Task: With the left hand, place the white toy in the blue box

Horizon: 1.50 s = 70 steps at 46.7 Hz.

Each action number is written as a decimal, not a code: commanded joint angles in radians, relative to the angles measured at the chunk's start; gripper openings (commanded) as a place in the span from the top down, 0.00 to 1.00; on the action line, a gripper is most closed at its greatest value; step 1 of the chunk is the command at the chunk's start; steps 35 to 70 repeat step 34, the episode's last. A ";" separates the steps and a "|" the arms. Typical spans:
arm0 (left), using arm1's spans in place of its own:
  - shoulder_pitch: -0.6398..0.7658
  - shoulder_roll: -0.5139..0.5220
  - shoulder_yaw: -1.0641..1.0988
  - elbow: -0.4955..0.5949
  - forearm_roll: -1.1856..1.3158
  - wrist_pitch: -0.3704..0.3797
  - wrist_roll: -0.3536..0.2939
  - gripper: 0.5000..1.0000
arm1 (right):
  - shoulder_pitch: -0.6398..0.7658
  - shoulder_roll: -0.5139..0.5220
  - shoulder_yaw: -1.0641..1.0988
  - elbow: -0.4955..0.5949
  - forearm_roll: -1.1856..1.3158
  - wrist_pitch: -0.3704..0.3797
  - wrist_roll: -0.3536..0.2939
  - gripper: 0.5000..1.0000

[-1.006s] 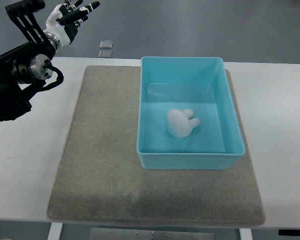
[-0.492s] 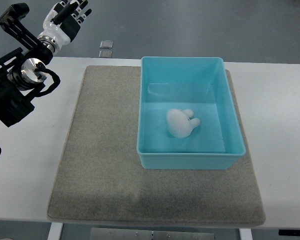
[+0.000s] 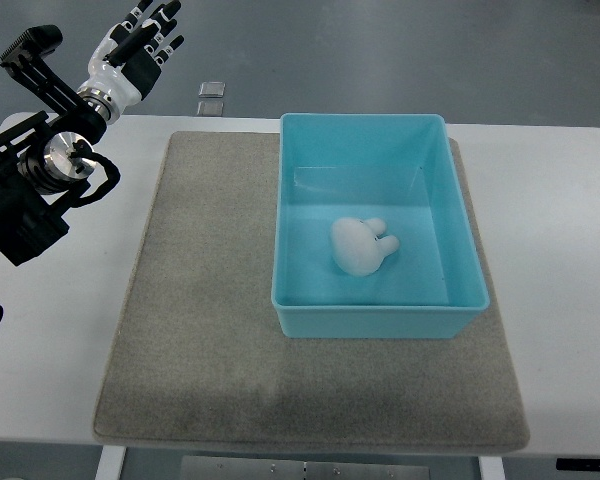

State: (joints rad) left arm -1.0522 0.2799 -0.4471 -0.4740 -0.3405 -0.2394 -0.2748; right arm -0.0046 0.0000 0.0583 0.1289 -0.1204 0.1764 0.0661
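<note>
Plainly, the white worktop [image 3: 560,250] carries a grey mat [image 3: 200,300], and on the mat's right part stands the blue box [image 3: 460,230]. Inside it, on the floor of the box a little toward the near wall, lies the white toy [image 3: 360,245], touching nothing of mine. My left hand [image 3: 130,50] is up at the far left corner, well apart from the box, its fingers [image 3: 163,14] spread and holding nothing.

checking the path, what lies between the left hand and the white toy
In the top view, bare grey mat and the blue box wall separate the left hand from the white toy.
</note>
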 commanded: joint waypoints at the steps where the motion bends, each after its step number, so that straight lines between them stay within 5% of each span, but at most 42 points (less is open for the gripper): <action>1: -0.002 -0.001 -0.001 0.000 0.000 0.000 0.000 0.01 | 0.000 0.000 0.000 0.000 -0.001 0.000 0.000 0.13; 70: 0.006 -0.021 0.001 -0.002 -0.002 0.000 0.000 0.01 | 0.000 0.000 -0.002 0.032 -0.011 0.014 -0.002 0.13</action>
